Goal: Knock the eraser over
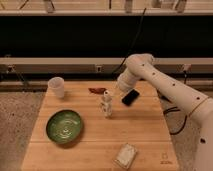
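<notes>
The eraser (106,105) is a small white lumpy figurine-shaped piece standing upright near the middle of the wooden table (145,135). My gripper (108,95) is at the end of the white arm that reaches in from the right. It is up in the air near the eraser, not touching it.
A white cup (57,87) stands at the back left. A green bowl (64,126) sits front left. A flat black rectangle (130,97) lies right of the eraser, a small red-brown item (97,90) behind it, and a pale flat block (125,155) near the front edge.
</notes>
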Controlling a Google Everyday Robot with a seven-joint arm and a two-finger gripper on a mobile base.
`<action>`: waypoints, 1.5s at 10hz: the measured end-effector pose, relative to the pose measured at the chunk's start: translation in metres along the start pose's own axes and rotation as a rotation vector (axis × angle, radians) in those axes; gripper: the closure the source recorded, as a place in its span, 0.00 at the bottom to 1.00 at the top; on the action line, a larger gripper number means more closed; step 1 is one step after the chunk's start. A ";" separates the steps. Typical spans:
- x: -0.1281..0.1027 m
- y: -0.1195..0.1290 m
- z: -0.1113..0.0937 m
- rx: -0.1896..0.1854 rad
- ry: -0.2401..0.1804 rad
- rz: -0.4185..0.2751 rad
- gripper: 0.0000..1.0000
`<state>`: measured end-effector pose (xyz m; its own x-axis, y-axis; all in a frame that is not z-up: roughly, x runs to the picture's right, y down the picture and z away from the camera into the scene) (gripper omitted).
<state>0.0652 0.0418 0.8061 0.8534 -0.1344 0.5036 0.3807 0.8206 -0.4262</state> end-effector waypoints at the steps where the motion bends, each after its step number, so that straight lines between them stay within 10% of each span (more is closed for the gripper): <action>1: -0.010 -0.003 0.003 -0.005 -0.008 -0.018 0.97; 15: -0.104 0.011 0.011 -0.042 -0.211 -0.239 0.91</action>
<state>-0.0233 0.0711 0.7576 0.6469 -0.1987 0.7362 0.5799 0.7552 -0.3057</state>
